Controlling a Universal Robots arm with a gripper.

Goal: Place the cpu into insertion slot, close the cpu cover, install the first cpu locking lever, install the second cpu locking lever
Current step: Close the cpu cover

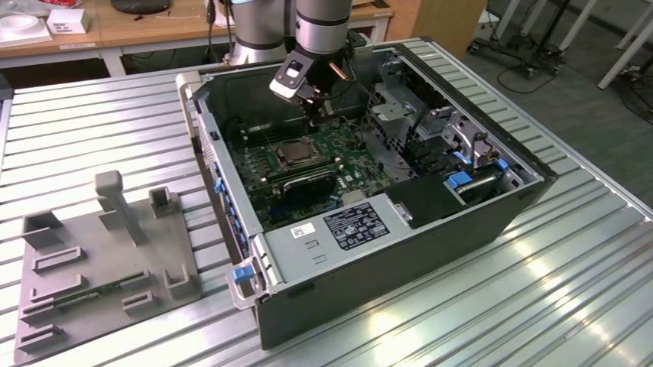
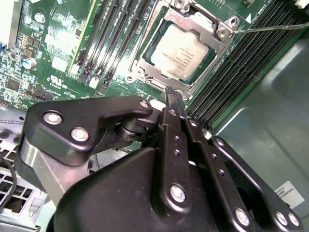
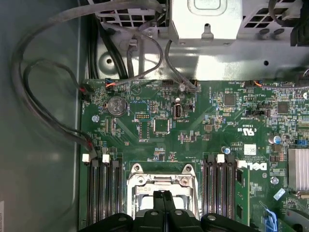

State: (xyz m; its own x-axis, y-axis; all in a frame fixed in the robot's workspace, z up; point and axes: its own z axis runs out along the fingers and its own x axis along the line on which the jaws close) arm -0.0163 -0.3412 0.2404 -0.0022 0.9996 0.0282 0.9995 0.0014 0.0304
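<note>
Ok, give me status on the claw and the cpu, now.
Claw shut, empty, tips beside the cpu cover. Cpu seated, cover down over it. Nothing between claw and cover.

Grey fixture (image 1: 102, 283) beside open computer case (image 1: 429, 260) (slatted table (image 1: 556, 294)).

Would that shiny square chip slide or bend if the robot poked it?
Probably neither. The cpu lies flat with the cpu cover framing its edges, so it should stay put. Its flat metal-looking top suggests it is stiff. Thin and small, it is likely light.
</note>
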